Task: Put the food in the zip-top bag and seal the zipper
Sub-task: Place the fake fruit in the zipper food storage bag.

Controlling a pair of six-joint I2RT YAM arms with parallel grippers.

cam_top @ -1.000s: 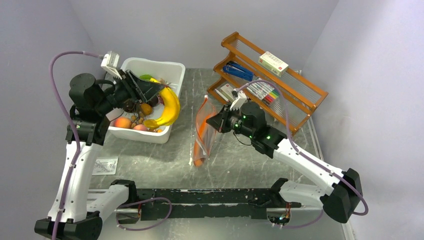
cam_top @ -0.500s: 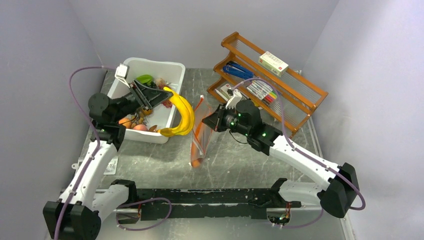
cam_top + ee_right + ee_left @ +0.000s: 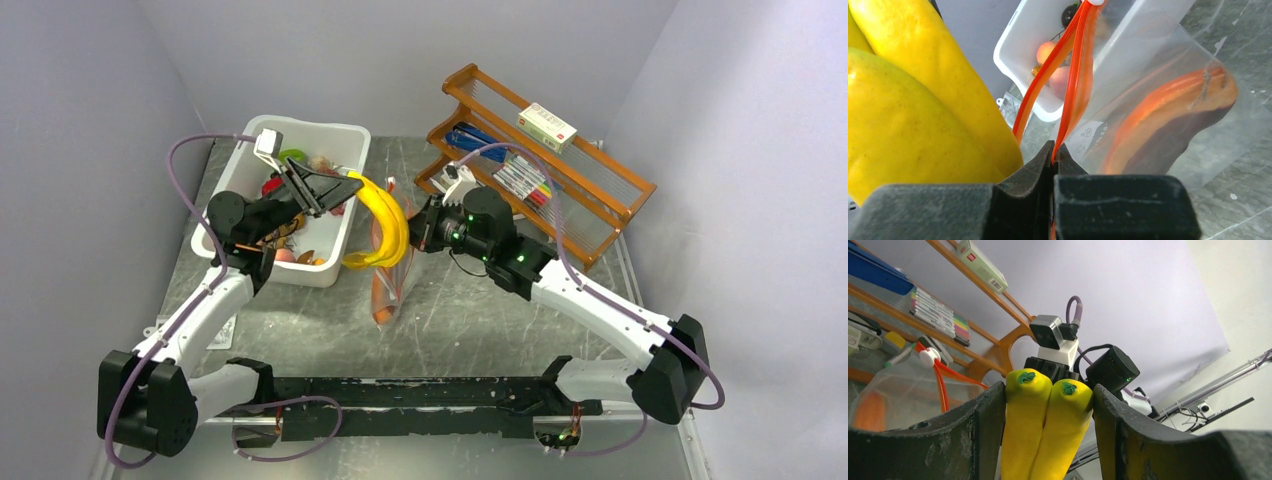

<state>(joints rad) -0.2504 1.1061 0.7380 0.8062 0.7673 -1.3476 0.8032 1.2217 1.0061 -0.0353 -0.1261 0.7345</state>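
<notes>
My left gripper (image 3: 350, 184) (image 3: 1048, 390) is shut on the yellow banana bunch (image 3: 388, 225) (image 3: 1045, 435), carried in the air between the bin and the bag. The bananas hang right at the mouth of the zip-top bag (image 3: 392, 285) (image 3: 1158, 65). My right gripper (image 3: 418, 224) (image 3: 1054, 150) is shut on the orange-red zipper (image 3: 1073, 65) and holds the bag up by it. The mouth gapes open, and the white slider tab (image 3: 928, 358) sits at its far end. A dark red-brown, orange-rimmed slab (image 3: 1168, 120) (image 3: 382, 300) lies inside the bag.
A white bin (image 3: 328, 268) at the back left holds round red and orange fruits (image 3: 1048, 50) and other toy food. A wooden rack (image 3: 600, 195) with markers and a box stands at the back right. A small packet (image 3: 222, 328) lies near the left arm.
My left arm has swung the banana bunch rightward from above the bin to the bag's mouth. My right gripper has shifted the bag a little left and back.
</notes>
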